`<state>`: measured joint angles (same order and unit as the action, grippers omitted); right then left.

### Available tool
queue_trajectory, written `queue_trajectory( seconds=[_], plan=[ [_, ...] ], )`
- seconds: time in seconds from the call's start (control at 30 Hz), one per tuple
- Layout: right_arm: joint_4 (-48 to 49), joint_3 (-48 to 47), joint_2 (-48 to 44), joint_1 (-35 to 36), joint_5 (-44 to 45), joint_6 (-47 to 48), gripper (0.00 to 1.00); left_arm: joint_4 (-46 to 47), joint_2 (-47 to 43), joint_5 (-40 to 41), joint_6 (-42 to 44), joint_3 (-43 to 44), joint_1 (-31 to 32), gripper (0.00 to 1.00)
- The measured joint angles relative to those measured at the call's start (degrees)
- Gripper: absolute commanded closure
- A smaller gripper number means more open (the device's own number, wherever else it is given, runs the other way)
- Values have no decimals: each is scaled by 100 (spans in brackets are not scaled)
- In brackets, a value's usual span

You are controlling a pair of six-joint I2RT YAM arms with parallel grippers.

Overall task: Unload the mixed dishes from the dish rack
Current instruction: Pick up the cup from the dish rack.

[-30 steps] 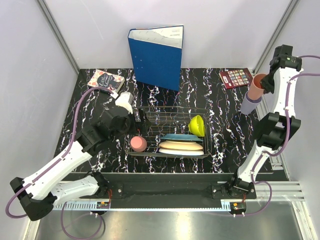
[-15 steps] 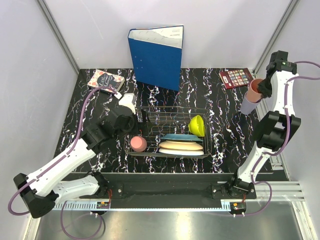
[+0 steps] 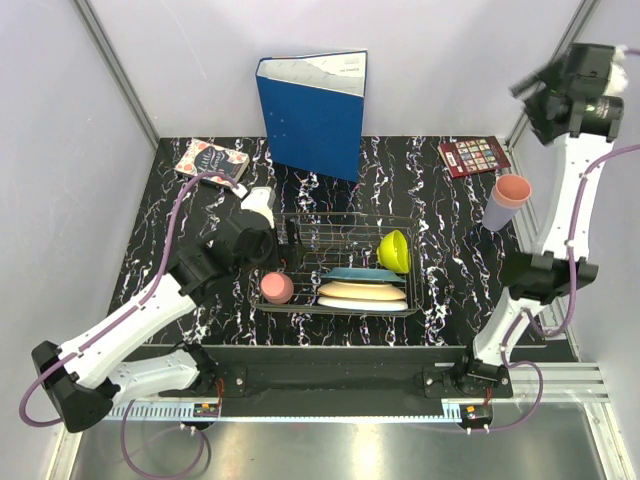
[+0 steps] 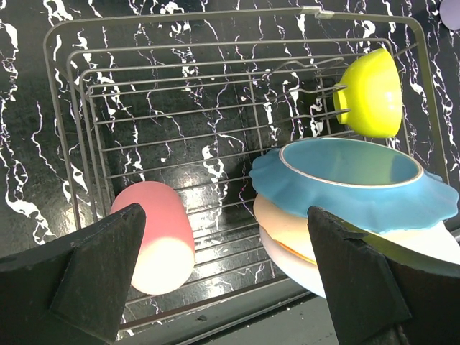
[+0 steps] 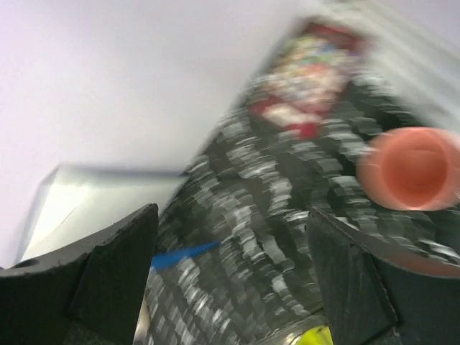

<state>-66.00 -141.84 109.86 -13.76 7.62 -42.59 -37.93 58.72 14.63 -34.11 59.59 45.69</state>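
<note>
The dish rack [image 3: 340, 217] holds a pink cup [image 3: 277, 288] lying on its side at the left. A yellow-green bowl [image 3: 395, 250] stands on edge at the right. In front of the bowl a teal plate [image 3: 362, 274], a cream plate [image 3: 362, 291] and a white plate [image 3: 366, 304] are stacked. My left gripper [image 4: 225, 213] hangs open over the rack [image 4: 72, 129], above the gap between the pink cup [image 4: 158, 237] and the teal plate [image 4: 352, 180]. My right gripper [image 3: 530, 85] is open, empty and high at the far right. Below it, another pink cup [image 3: 512, 188] sits in a lavender cup [image 3: 495, 213].
A blue binder [image 3: 315, 110] stands upright behind the rack. One small book [image 3: 210, 158] lies at the back left and another book [image 3: 472, 155] at the back right, close to the stacked cups. Metal frame posts run up both back corners.
My right gripper opened, let go of the pink cup in the lavender cup, and rose well above them. My left gripper edged slightly over the rack.
</note>
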Motion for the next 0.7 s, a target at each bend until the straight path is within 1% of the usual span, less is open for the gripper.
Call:
queue_trajectory(
  seconds=[0.07,0.13,0.17,0.2,0.27,0.33,0.43,0.5,0.6,0.7],
  plan=[
    [234,-251,-229,560,-317,181,11,0,26,17,2,0,0,1],
    [599,35,-651,1432,-645,498,12,-7,72,33,2,0,0,1],
    [850,474,-984,2079,-807,693,12,-17,116,57,2,0,0,1],
    [1003,813,-1196,2487,-927,809,12,-39,164,79,-2,0,0,1],
    [1596,2186,-1939,3541,-1088,1027,13,-157,278,129,-33,0,0,1],
    [2068,3661,-2682,4181,-1233,1093,13,-306,404,181,-127,-4,0,1],
    [2400,5429,-3547,4422,-1222,1045,13,-481,472,247,-356,-39,0,1],
    [2474,6159,-3908,4426,-1172,973,13,-575,446,273,-540,-94,0,1],
    [2616,6782,-4301,4426,-1161,931,14,-662,367,271,-796,-214,0,1],
    [2680,6983,-4597,4426,-1163,933,13,-675,304,256,-1054,-396,0,1]
  ],
)
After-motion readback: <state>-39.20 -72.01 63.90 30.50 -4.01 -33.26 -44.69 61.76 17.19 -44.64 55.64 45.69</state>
